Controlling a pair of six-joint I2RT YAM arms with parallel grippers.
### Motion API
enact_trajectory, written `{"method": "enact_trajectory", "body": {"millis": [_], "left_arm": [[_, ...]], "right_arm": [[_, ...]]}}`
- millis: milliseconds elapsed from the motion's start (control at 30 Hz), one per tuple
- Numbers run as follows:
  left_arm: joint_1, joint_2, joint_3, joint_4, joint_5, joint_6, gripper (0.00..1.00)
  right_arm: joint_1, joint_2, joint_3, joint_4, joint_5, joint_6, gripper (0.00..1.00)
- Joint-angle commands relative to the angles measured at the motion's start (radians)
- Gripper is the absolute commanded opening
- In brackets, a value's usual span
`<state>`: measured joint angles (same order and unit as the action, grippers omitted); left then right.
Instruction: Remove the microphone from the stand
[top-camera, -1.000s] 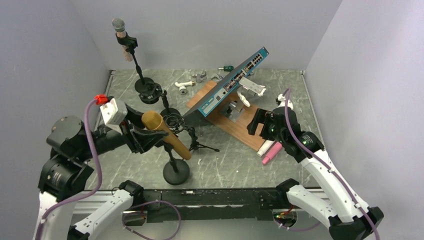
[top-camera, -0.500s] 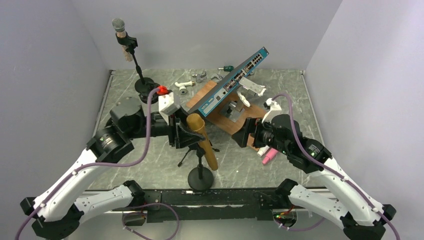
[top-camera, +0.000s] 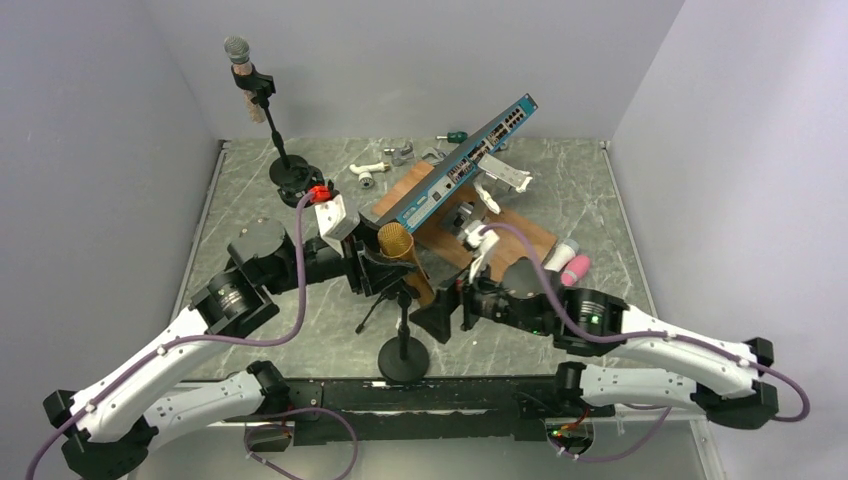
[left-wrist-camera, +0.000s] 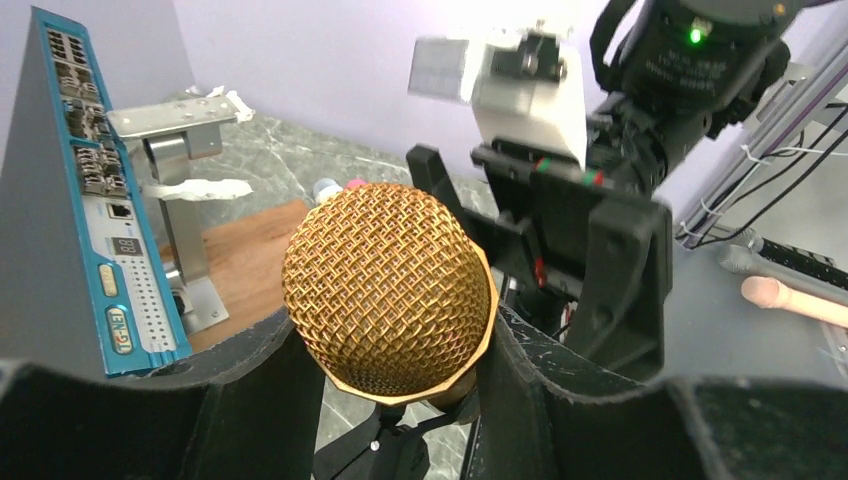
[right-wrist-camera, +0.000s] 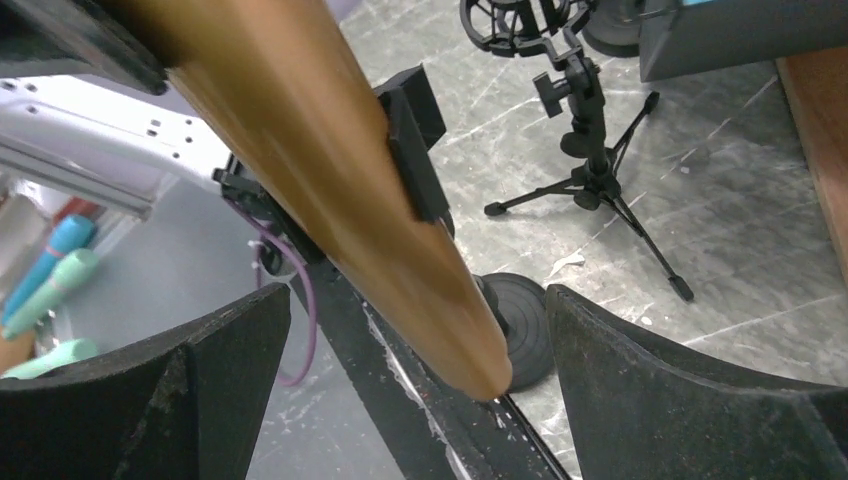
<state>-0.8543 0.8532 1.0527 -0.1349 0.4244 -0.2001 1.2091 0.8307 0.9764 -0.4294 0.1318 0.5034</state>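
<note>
Swung in from the right, the right fingers (right-wrist-camera: 150, 400) now stand spread either side of the mic (right-wrist-camera: 330, 180) tail, while the left fingers (left-wrist-camera: 250, 400) pinch its body below the head.

Some legible text on the blue panel

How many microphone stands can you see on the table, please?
3. The back stand, back left, holds a silver microphone; the front stand, near centre, holds the gold microphone; a tripod stands just behind it. The arms may hide more.
</note>
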Motion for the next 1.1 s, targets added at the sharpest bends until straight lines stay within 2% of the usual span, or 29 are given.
{"method": "enact_trajectory", "body": {"millis": [0, 200, 433, 567, 1067], "left_arm": [[-0.012, -0.054, -0.048, 0.152, -0.082, 0.061, 0.00], [-0.019, -0.089, -0.097, 0.211, -0.058, 0.091, 0.00], [-0.026, -0.070, -0.063, 0.218, -0.019, 0.133, 0.00], [-0.033, -0.069, -0.070, 0.230, -0.017, 0.154, 0.00], [-0.070, -0.085, -0.033, 0.200, -0.059, 0.268, 0.00]], "right_arm": [[0.068, 0.058, 0.062, 0.077, 0.143, -0.068, 1.00], [0.077, -0.034, 0.001, 0.076, 0.241, -0.056, 1.00], [0.076, -0.210, -0.102, 0.105, 0.286, -0.043, 1.00], [0.076, -0.200, -0.111, 0.061, 0.313, -0.020, 1.00], [0.077, -0.172, -0.156, 0.098, 0.310, -0.019, 1.00]]}}
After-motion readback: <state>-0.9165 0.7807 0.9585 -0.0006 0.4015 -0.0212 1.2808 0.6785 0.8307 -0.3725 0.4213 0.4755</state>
